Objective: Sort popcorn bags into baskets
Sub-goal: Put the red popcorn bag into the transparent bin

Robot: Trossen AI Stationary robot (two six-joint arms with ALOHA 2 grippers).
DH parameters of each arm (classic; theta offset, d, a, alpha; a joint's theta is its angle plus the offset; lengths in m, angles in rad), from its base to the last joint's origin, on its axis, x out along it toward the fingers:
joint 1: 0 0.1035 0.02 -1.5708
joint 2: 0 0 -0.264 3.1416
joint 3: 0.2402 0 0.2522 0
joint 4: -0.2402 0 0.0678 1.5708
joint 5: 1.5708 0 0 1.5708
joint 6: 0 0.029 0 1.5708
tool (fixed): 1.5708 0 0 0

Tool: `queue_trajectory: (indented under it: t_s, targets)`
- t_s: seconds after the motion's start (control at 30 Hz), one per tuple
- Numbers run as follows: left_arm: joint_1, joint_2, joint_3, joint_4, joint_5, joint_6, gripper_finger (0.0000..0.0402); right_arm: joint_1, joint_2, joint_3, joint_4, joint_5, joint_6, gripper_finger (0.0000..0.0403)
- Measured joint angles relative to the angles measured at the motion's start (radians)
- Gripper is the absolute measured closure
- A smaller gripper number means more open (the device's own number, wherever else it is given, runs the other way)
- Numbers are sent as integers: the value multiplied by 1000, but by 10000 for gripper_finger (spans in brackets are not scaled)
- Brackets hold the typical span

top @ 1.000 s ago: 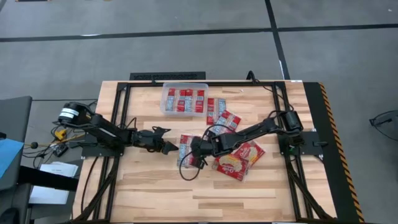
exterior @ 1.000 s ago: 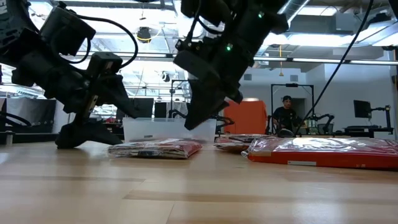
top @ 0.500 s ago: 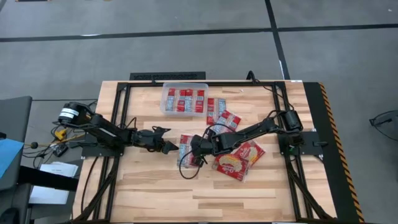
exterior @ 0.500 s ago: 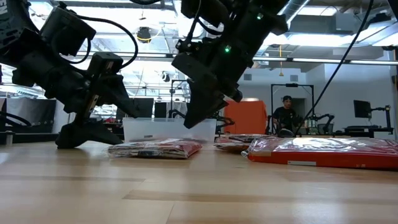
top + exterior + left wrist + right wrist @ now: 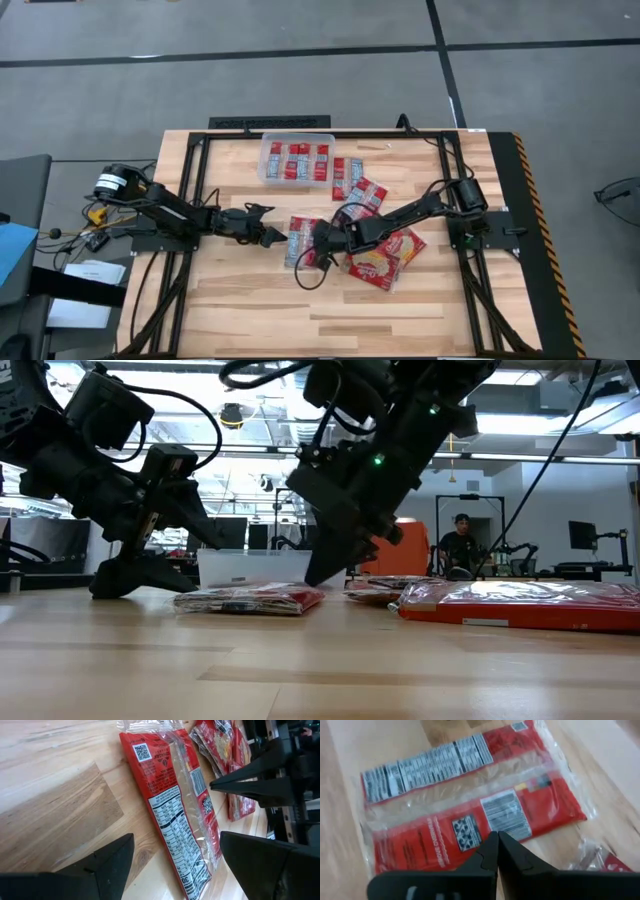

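Note:
A narrow red popcorn packet [image 5: 298,240] lies flat on the table, printed back up [image 5: 470,805]. My right gripper [image 5: 318,243] is shut, its tips low over the packet's right-hand part [image 5: 318,575]. My left gripper [image 5: 268,225] is open just left of this packet, which lies ahead between its spread fingers [image 5: 175,800]. The clear tub [image 5: 264,160] at the far edge holds several narrow packets. Two narrow packets [image 5: 345,172] lie right of the tub. Large cream-pictured packets [image 5: 385,255] lie under the right arm. My right gripper points its shut fingertips [image 5: 497,840] slanting down from the table's right at the packet's back face [image 5: 470,827]. Whether the tips touch the film, I cannot tell. The packet lies flat on the table.
Black frame rails run along the table's left, far and right sides. A loose cable loop [image 5: 310,278] hangs from the right arm near the packet. Bare wood stretches along the near half. A person [image 5: 460,545] sits in the room beyond.
My right gripper has sunk toward the narrow packet and shifted a little toward the table's right. The packet and my left gripper have stayed where they were.

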Motion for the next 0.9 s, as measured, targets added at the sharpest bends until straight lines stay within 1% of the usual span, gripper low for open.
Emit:
queue_trajectory:
  t_s: [0.13, 0.2, 0.23, 0.3, 0.37, 0.43, 0.5, 0.67, 0.73, 0.8, 0.9]
  targets:
    - [0, 0, 0, 0, 0, 0, 116, -9, 4, -3, 12, -6, -3, 388]
    - [0, 0, 0, 0, -1, 0, 116, -11, 45, 0, 75, -6, -14, 391]
    - [0, 0, 0, 0, -1, 0, 116, -11, 52, -4, 88, -5, -15, 390]
    - [0, 1, 5, -6, -2, 2, 116, -14, 52, -2, 87, -47, -15, 385]
    - [0, 1, 8, -7, 0, 6, 116, -16, 89, 7, 142, -47, -12, 378]
    - [0, 2, 13, -16, -2, 7, 116, -21, 90, 18, 129, -73, -20, 374]
    - [0, 2, 13, -15, -3, 8, 116, -28, 93, 42, 120, -76, -52, 374]
    - [0, 2, 14, -23, -4, 7, 116, -59, 98, 79, 113, -86, -129, 388]
    - [0, 1, 16, -45, -3, 6, 116, -75, 98, 82, 114, -86, -130, 391]
    - [0, 0, 19, -100, -4, -7, 116, -89, 100, 82, 116, -88, -129, 390]
    - [0, -3, 19, -153, -13, -23, 116, -96, 100, 82, 117, -84, -127, 378]
